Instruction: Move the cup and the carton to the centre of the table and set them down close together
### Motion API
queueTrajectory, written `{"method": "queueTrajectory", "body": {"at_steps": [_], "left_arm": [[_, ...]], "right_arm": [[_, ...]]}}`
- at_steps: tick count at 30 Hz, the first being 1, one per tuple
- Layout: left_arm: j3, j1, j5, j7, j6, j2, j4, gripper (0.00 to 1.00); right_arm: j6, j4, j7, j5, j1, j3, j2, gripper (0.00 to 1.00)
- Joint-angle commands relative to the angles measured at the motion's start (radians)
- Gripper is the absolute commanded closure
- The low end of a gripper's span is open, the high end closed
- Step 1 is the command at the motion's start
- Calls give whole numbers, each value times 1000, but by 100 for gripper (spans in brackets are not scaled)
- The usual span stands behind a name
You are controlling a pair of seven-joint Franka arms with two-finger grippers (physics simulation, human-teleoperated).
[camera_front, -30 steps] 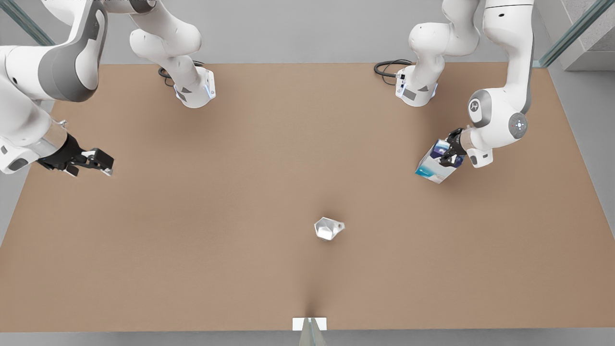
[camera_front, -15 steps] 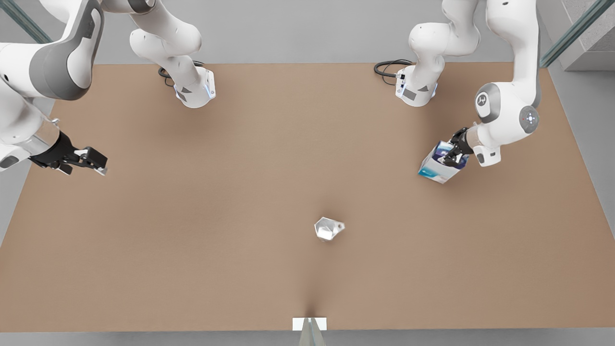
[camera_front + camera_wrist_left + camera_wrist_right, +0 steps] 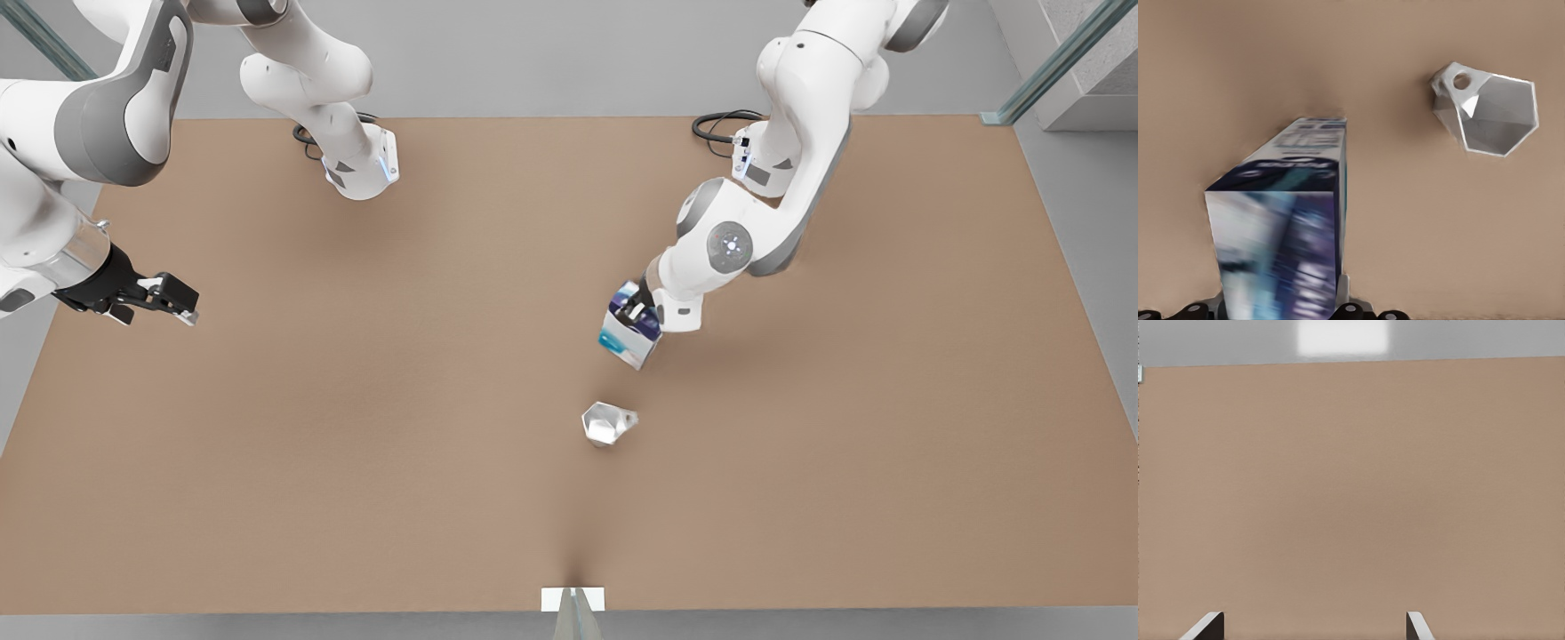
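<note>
Left gripper [image 3: 638, 313] clamped on carton [image 3: 629, 337], carton tilted, held above table [image 3: 356, 427] near centre. Cup [image 3: 608, 422] on table just in front of carton, not touching; handle tab points to front view's right. Right gripper [image 3: 169, 299] waits over table's left edge in front view, fingers [image 3: 1206, 628] spread, holding nothing.

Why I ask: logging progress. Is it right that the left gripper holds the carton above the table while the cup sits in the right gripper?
No. The cup sits on the table, as the front view shows; the right gripper is open. The left gripper does hold the carton.
</note>
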Motion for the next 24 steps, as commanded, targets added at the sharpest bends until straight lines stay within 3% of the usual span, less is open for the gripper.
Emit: {"method": "queueTrajectory", "body": {"at_steps": [1, 6, 7, 8, 9, 18, 20, 24], "left_arm": [[-1, -13, -3, -17, 13, 10, 9, 29], [4, -45, 6, -52, 53, 96, 80, 29], [4, -45, 6, -52, 58, 100, 80, 25], [4, -45, 6, -52, 58, 106, 80, 9], [4, -45, 32, -52, 58, 111, 80, 0], [10, -43, 37, -61, -31, 60, 112, 0], [70, -39, 169, 10, -209, 68, 271, 0], [436, -37, 279, 1038, -433, 51, 429, 0]], "right_arm": [[0, 0, 0, 0, 0, 0, -1, 0], [5, 0, 0, 0, 0, 0, 0, 0], [6, 0, 0, 2, 0, 0, 0, 0], [6, 0, 0, 2, 0, 0, 0, 0], [6, 0, 0, 2, 0, 0, 0, 0], [6, 0, 2, 0, 0, 0, 0, 0], [6, 2, 0, 0, -5, -2, 0, 0], [6, 8, 0, -2, -5, -2, 0, 0]]}}
